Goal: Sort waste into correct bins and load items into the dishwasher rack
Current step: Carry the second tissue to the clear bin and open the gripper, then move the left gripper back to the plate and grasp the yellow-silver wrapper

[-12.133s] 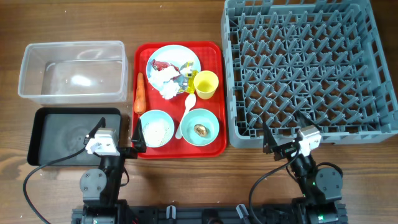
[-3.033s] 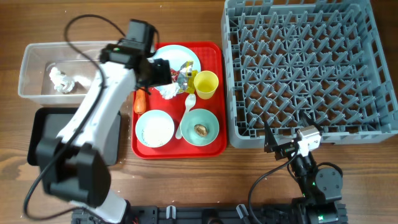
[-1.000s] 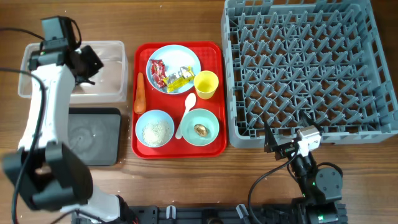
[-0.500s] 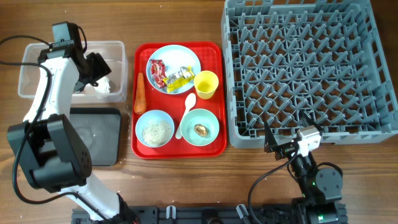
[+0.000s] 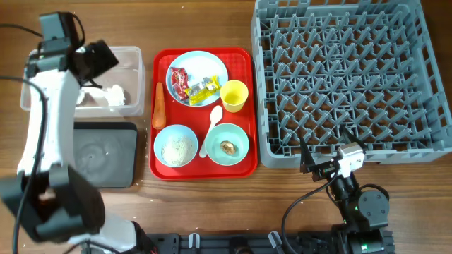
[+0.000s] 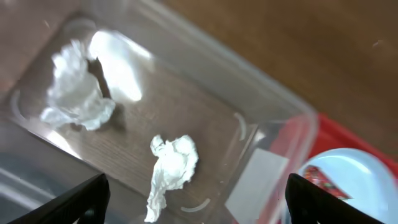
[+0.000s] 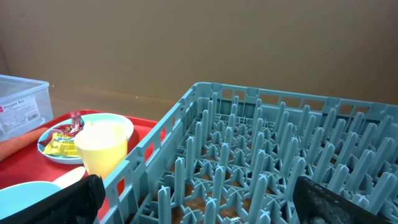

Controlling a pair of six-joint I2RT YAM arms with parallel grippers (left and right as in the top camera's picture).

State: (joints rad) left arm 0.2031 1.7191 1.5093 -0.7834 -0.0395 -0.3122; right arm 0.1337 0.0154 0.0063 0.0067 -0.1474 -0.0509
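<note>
My left gripper (image 5: pixel 99 58) hangs open over the clear tub (image 5: pixel 134 77), holding nothing. In the left wrist view two crumpled white tissues (image 6: pixel 78 93) (image 6: pixel 174 165) lie on the tub floor (image 6: pixel 205 112), below the gripper (image 6: pixel 199 202). The red tray (image 5: pixel 205 173) carries a pale blue plate (image 5: pixel 212 67) with a red wrapper (image 5: pixel 179 79) and a yellow wrapper (image 5: pixel 203 87), a yellow cup (image 5: pixel 234 95), a white spoon (image 5: pixel 212 127), a carrot (image 5: pixel 158 106), a bowl of rice (image 5: pixel 176 146) and a bowl with a brown lump (image 5: pixel 227 147). My right gripper (image 5: pixel 321 166) rests open at the grey rack's (image 5: pixel 346 77) front edge.
The black tray (image 5: pixel 106 152) lies in front of the clear tub, left of the red tray. The left arm reaches over both bins from the table's front. In the right wrist view the rack's pegs (image 7: pixel 261 162) fill the space ahead of the open gripper (image 7: pixel 208 205).
The left gripper has opened and let a tissue drop into the clear tub, then drawn up and back a little. The right arm has not moved.
</note>
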